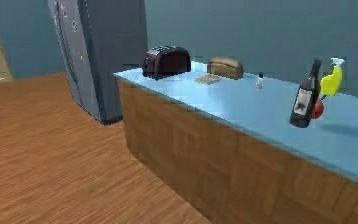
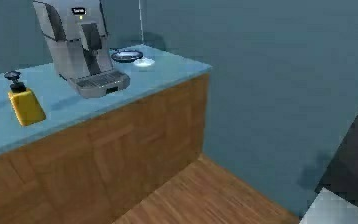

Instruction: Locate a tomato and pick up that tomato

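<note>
Forward view: you are looking along a counter (image 1: 202, 103) with a pale blue top and a wood-panelled front, running from the middle of the picture to its right edge. At the far end stands a dark toaster (image 1: 167, 62), and to its right a loaf of bread (image 1: 225, 68) and a small shaker (image 1: 259, 82). Nearer you, toward the right edge, a dark bottle (image 1: 306, 95) stands upright with a yellow spray bottle (image 1: 333, 76) just behind it. A small red round thing (image 1: 321, 111) sits on the countertop against the right side of the dark bottle's base. Its shape and colour fit a tomato, though the bottle hides part of it. A tall grey fridge (image 1: 90, 50) stands past the counter's far end, on a wooden floor (image 1: 47, 150).

In the arm side view you see another stretch of blue-topped counter (image 2: 172, 78). It carries a grey coffee machine (image 2: 77, 45), a yellow pump bottle (image 2: 27, 102) to its left and a dark-rimmed bowl (image 2: 129, 54) to its right.

You cannot tell the arm's pose or the gripper's state from these pictures.
</note>
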Available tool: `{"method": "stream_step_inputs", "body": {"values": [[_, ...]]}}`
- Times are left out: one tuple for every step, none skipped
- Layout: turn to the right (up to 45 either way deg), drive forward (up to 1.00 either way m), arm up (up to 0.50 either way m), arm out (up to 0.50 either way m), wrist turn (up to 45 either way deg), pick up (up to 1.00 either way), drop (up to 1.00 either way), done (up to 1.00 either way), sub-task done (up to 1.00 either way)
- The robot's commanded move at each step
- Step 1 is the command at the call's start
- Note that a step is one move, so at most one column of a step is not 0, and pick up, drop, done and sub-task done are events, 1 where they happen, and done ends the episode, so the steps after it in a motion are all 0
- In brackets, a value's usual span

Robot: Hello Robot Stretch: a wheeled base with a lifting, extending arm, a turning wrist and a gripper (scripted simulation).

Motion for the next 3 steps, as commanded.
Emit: {"method": "stream_step_inputs", "body": {"values": [[39.0,0.0,0.0,0.0,0.0,0.0,0.0,0.0,0.0],[0.0,0.3,0.0,0.0,0.0,0.0,0.0,0.0,0.0],[-45.0,0.0,0.0,0.0,0.0,0.0,0.0,0.0,0.0]]}}
